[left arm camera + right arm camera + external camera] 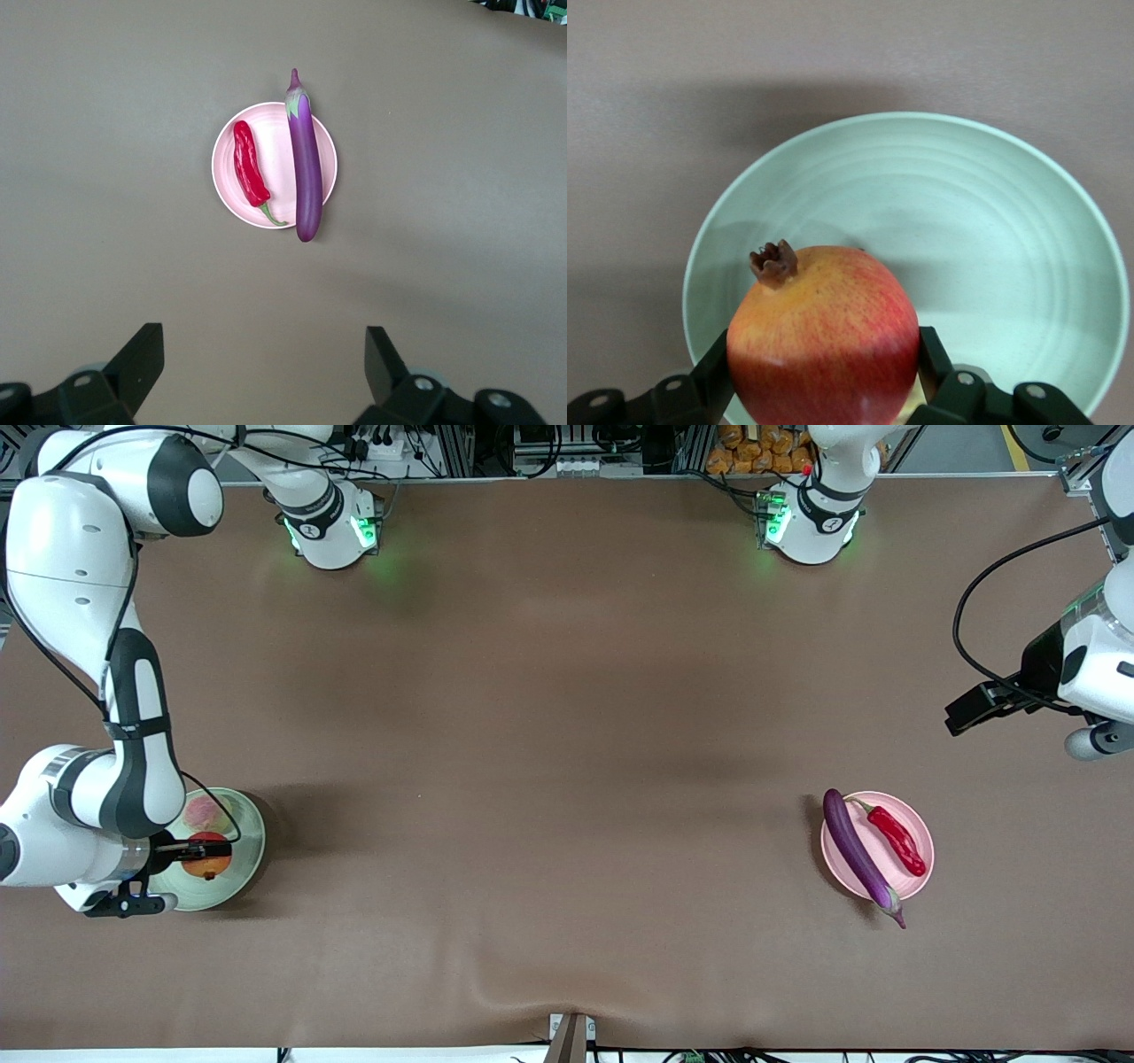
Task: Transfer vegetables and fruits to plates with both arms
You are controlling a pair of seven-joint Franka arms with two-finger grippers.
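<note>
While the right gripper (824,390) pinches the red-orange fruit (824,341) over the green plate (248,841), crown tilted upward, the left gripper (264,367) waits spread wide above the pink plate (276,133), where eggplant (306,168) and chili (249,166) lie lengthwise side by side.

Glossy eggplant (856,850), matte pink plate (921,841)

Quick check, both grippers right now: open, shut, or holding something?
Left gripper: open, empty, raised beside the pink plate.
Right gripper: shut on the red-orange fruit, over the green plate.
</note>
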